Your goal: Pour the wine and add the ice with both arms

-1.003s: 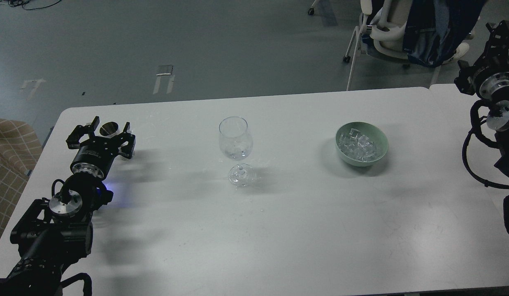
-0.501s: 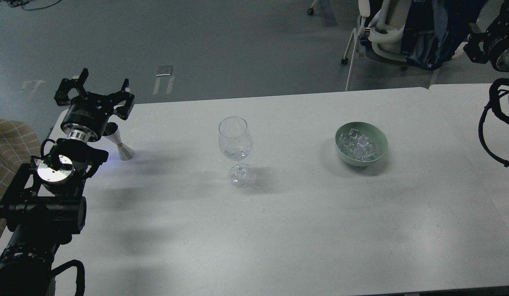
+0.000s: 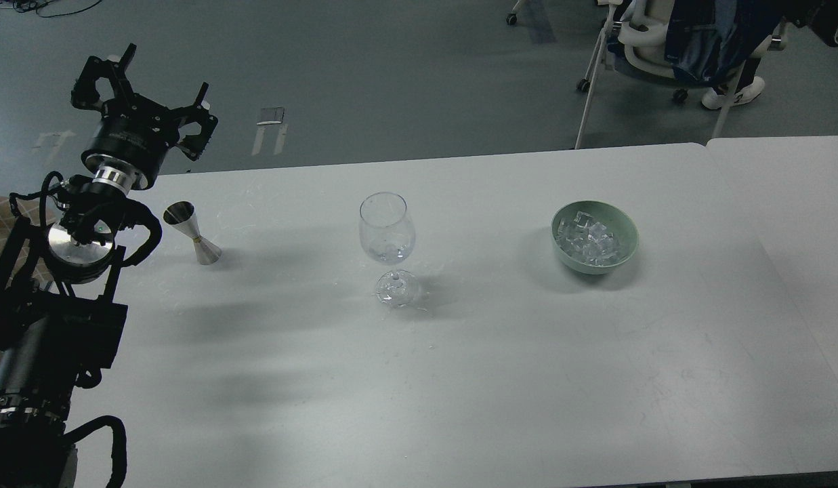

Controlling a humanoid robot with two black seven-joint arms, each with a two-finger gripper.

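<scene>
A clear stemmed wine glass (image 3: 387,227) stands upright at the middle of the white table (image 3: 459,379). A trace of colourless wine (image 3: 386,255) lies at the bottom of its bowl. A green bowl (image 3: 626,252) to its right holds a heap of clear ice cubes (image 3: 590,238). A silver jigger (image 3: 192,232) stands near the table's left edge. My left gripper (image 3: 148,85) is open and empty, raised above and behind the jigger, off the table's far left corner. Only a dark bit of my right arm (image 3: 832,20) shows at the top right corner; its gripper is out of view.
A second white table (image 3: 784,196) adjoins on the right. An office chair draped with a blue jacket (image 3: 696,37) stands on the grey floor behind the table's far right. My left arm's body (image 3: 46,339) covers the table's front left edge.
My left gripper has risen from around the jigger, up and away to the left, leaving the jigger standing. My right arm has lifted up and out of the view.
</scene>
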